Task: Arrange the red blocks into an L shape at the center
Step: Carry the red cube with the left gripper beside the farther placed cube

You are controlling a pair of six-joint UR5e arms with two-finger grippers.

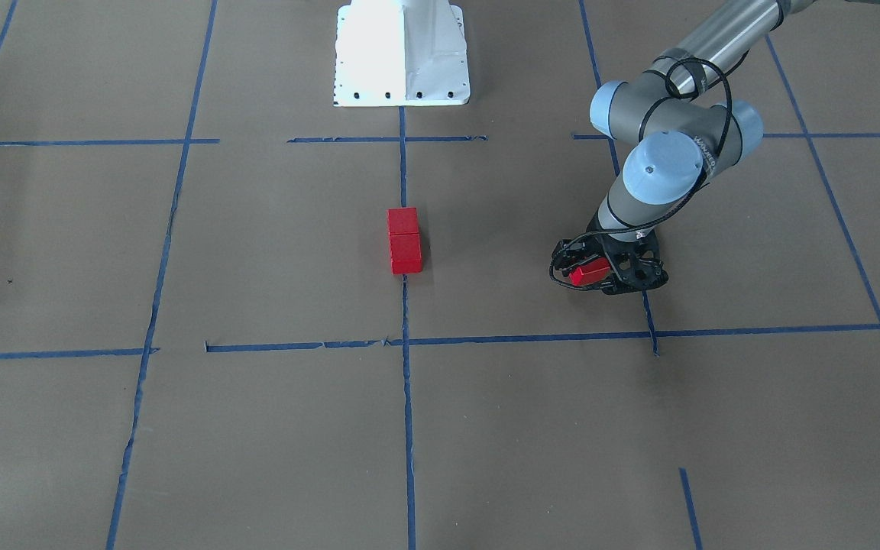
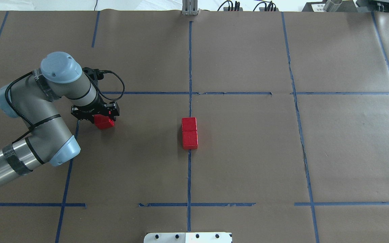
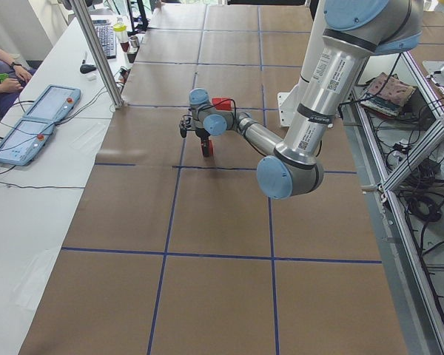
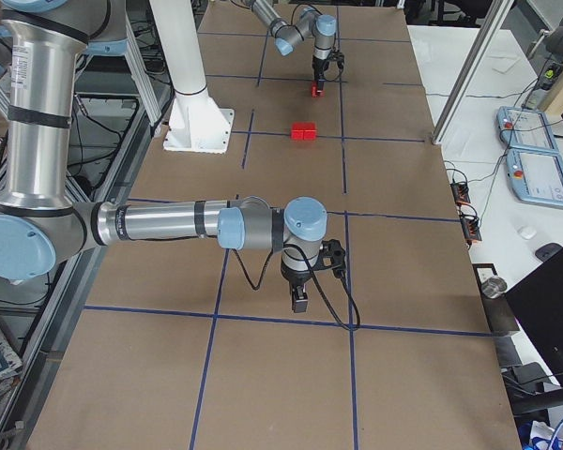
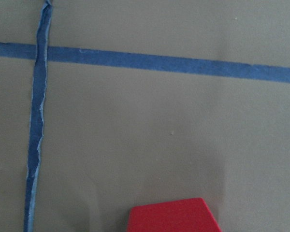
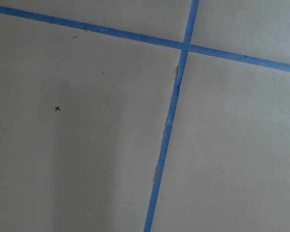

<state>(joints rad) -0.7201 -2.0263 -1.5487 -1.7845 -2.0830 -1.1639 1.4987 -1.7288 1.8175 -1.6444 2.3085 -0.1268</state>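
The left arm is brought in from the left edge of the overhead view, bent sharply at the elbow, with its wrist turned down toward the table. The left tool is open wide around a single red block, which is a little askew to the tape grid, well apart from the others. Whether this block touches the paper cannot be told. In the front-facing view it is seen between the black fingers; from the left wrist camera only its upper edge is seen.

At the centre, a pair of red blocks is set face to face, touching, on the blue tape line. The long axis of the pair is laid along that line, pointing toward the white base and away from it.

The right arm is shown only in the right-side view, stretched out low with its wrist pointed straight down. The right tool is hung above the table near a tape crossing; whether it is wide or narrow cannot be told.
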